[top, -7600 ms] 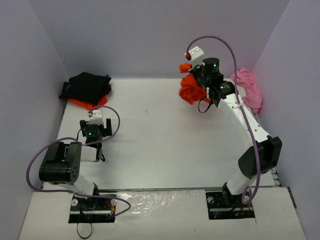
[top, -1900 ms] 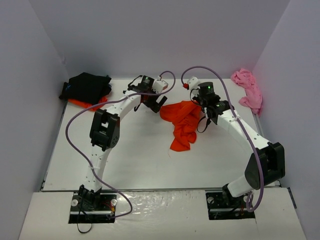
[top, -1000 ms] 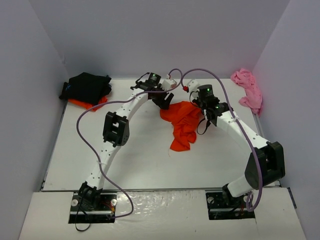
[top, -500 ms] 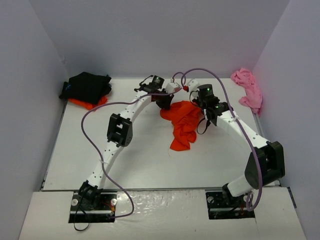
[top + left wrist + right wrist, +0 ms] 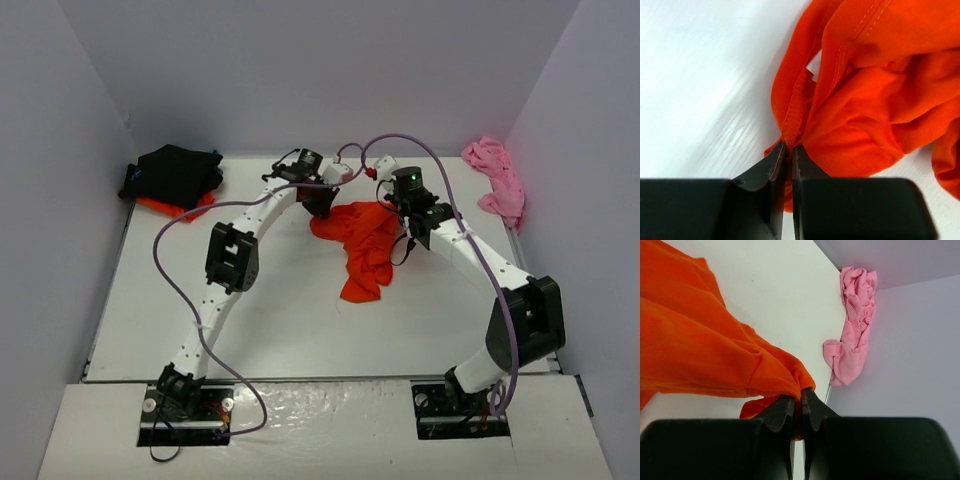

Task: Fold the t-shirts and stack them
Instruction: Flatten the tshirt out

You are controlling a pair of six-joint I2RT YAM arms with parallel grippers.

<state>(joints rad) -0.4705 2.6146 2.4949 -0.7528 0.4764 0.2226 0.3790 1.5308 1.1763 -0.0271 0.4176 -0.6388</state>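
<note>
A bright orange-red t-shirt [image 5: 362, 243] lies crumpled in the middle back of the table. My left gripper [image 5: 322, 208] is shut on its left edge; the left wrist view shows the ribbed hem [image 5: 800, 85] pinched between the jaws of the left gripper [image 5: 788, 146]. My right gripper [image 5: 402, 212] is shut on the shirt's right side, cloth [image 5: 715, 355] bunched at the tips of the right gripper [image 5: 800, 392]. A black t-shirt [image 5: 172, 173] lies folded on another orange-red one [image 5: 170, 207] at the back left. The pink t-shirt [image 5: 497, 180] lies crumpled at the back right.
Grey walls enclose the table on the left, back and right. The pink shirt [image 5: 854, 325] rests against the right wall. Purple cables loop over both arms.
My left gripper has closed on the orange-red shirt's left edge and drawn it slightly left, spreading the top of the cloth. The right gripper keeps its hold in place.
</note>
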